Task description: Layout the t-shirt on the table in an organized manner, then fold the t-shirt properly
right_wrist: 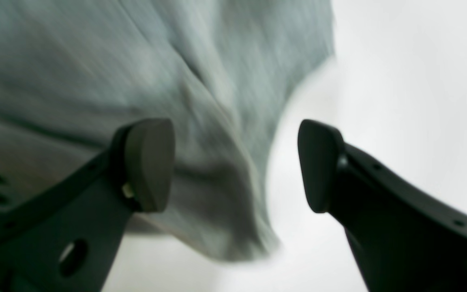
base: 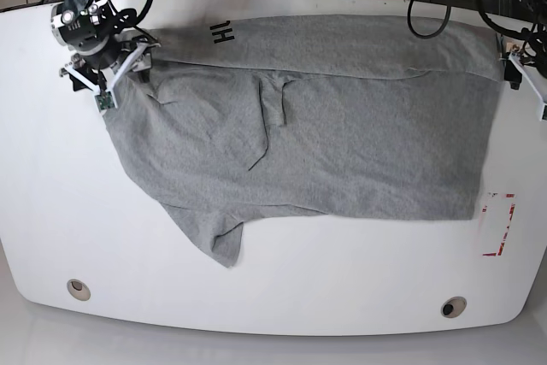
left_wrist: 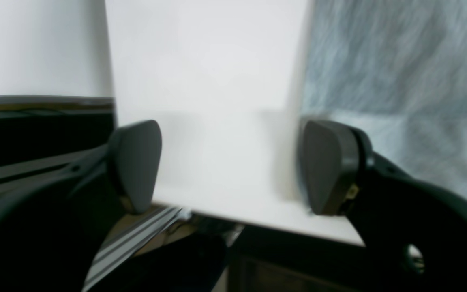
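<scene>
Heather-grey cotton t-shirt (base: pixel 342 134): soft knit cloth, matt, flecked, lightly creased.
Large white table (base: pixel 51 211): smooth, glossy top, catching soft reflections.
Small round metal grommets (base: pixel 79 288): dull silver, set in the tabletop.
Red-and-white rectangular mark (base: pixel 497 225): flat and thin, like tape or paper.
Left gripper (left_wrist: pixel 229 166): dark matt pads (left_wrist: pixel 138 162) on black plastic arms.
Right gripper (right_wrist: pixel 235 166): same matt dark pads (right_wrist: pixel 150 162), smooth plastic.

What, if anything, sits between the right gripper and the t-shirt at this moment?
Nothing visible. The right gripper hangs open directly over the t-shirt edge near the table corner, with only cloth and bare tabletop between its pads.
</scene>
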Robot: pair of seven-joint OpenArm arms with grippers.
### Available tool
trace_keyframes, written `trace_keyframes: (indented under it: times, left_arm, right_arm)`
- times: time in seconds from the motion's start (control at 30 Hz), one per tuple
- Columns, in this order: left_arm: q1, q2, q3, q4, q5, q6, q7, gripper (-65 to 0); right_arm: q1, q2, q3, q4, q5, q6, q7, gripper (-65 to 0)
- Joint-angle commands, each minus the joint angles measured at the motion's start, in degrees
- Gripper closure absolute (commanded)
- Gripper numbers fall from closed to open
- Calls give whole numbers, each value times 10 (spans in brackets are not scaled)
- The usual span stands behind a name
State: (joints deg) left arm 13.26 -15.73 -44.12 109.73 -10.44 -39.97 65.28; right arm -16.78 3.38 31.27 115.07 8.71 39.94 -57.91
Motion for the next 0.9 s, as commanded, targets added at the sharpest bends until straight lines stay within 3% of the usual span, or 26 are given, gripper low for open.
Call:
trace_keyframes:
  times: [0.0,0.4,0.87]
  left_arm:
    - [-13,-4,-1,11,-6,0,-4,-510]
    - [-17,6,11,11,-6,0,-4,-510]
    - [-13,7,8,9,-6,0,-4,-510]
  right_arm:
    - [9,4,-21,10,25,1,12,-453]
    - [122,2,-179,-72,25,1,14,-453]
    - [248,3,-216,-241,30,1,49,-453]
